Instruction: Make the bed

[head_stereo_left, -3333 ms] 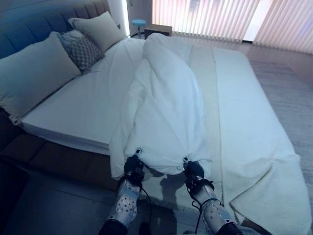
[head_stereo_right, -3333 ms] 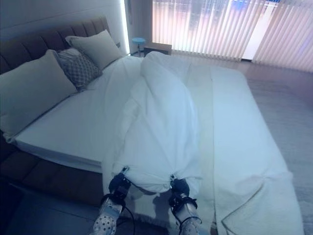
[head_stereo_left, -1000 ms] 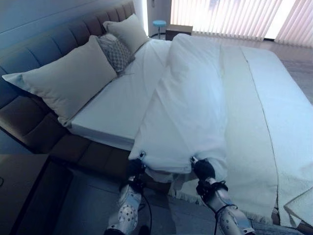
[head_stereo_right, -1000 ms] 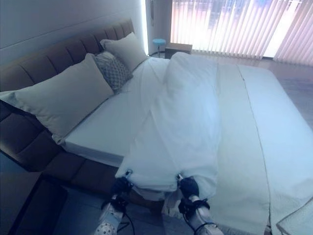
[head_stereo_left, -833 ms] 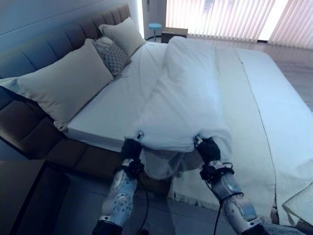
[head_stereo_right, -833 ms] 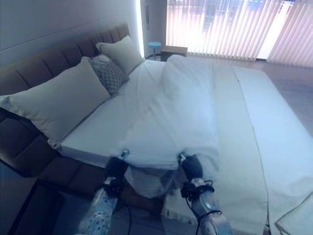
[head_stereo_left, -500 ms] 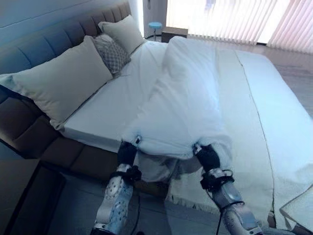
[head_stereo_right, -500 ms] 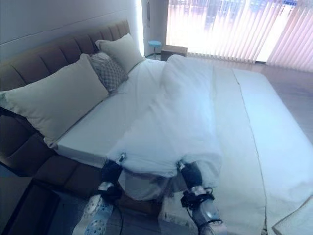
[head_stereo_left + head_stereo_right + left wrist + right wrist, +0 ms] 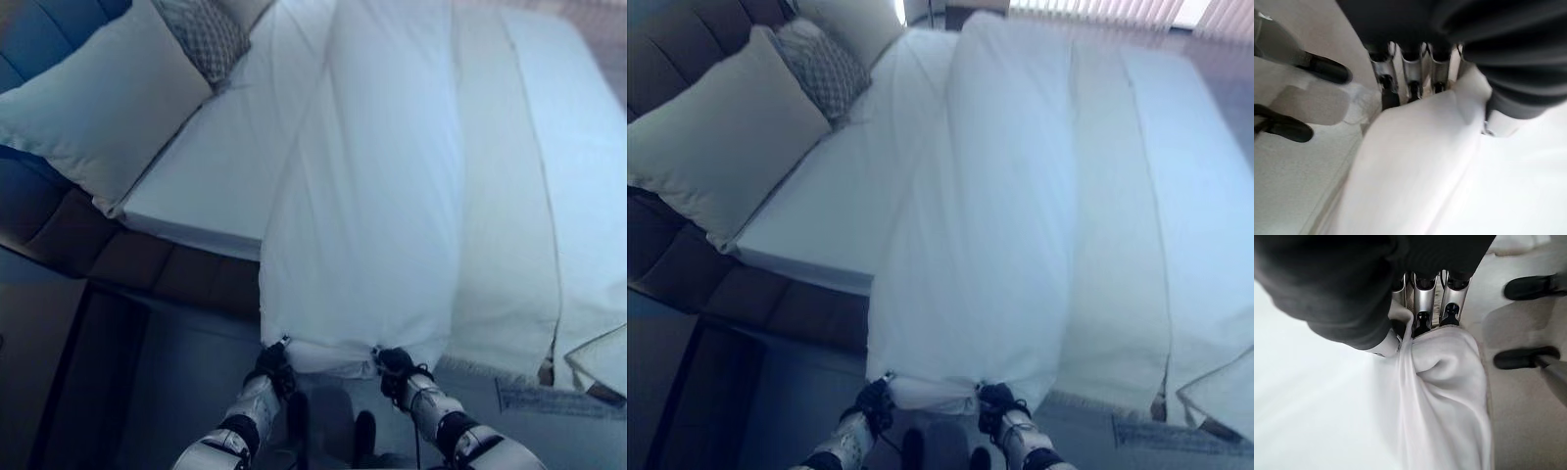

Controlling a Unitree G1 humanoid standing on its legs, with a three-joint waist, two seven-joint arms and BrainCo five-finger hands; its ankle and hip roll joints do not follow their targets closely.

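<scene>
L hand (image 9: 1415,73) fingers curled round white duvet (image 9: 1415,161) edge.

Both hands, left hand (image 9: 273,364) and right hand (image 9: 394,362), pulled the duvet (image 9: 377,196) nearer, dropping its gripped edge below the bed (image 9: 201,186) side.

eyes: overhead, facing bed (image 9: 196,166) | wrists: close, sharing duvet (image 9: 1415,161)

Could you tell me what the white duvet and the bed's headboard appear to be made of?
Duvet: soft matte woven fabric, probably cotton; it bunches into folds where both hands grip it. Headboard: dark padded upholstery with stitched vertical channels; fabric or leather cannot be told.
</scene>
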